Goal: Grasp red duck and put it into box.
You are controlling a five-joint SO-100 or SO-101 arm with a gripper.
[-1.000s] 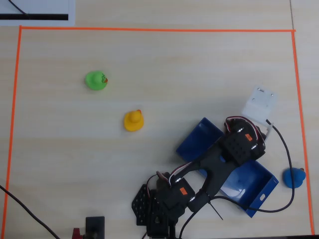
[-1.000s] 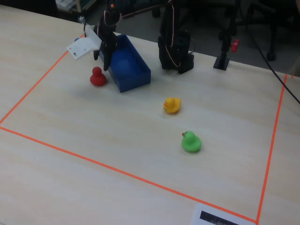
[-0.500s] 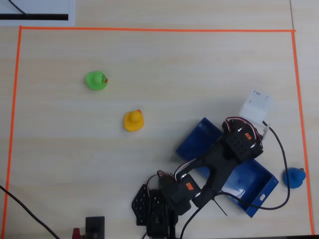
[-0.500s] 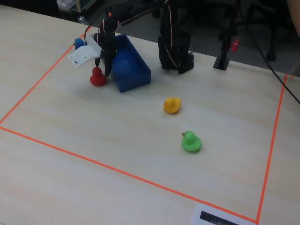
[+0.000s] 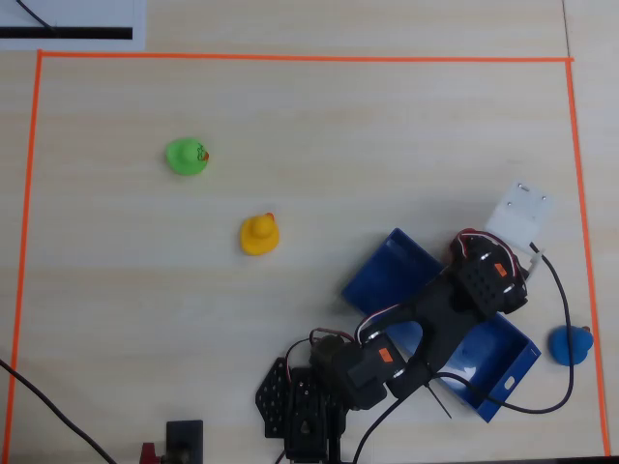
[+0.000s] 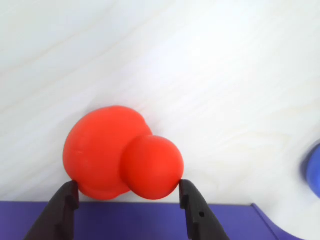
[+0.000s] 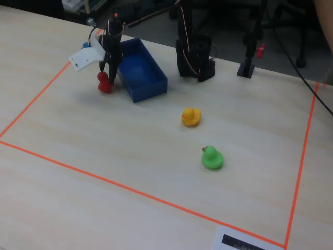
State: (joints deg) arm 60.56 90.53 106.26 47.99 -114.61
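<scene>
The red duck [image 6: 120, 160] sits on the pale wooden table just outside the long wall of the blue box [image 6: 150, 220]. In the fixed view the duck [image 7: 105, 83] lies at the box's [image 7: 151, 86] left side. My gripper [image 6: 128, 192] points down over it, jaws spread. One black fingertip is at the duck's body and the other at its head, at the duck's near edge. In the overhead view my arm reaches across the box [image 5: 387, 266] and hides the duck.
A blue duck [image 5: 571, 344] lies right of the box. A yellow duck [image 5: 259, 235] and a green duck [image 5: 186, 156] sit farther out. A white plate [image 5: 522, 215] lies beside the wrist. Orange tape [image 5: 290, 58] borders the work area.
</scene>
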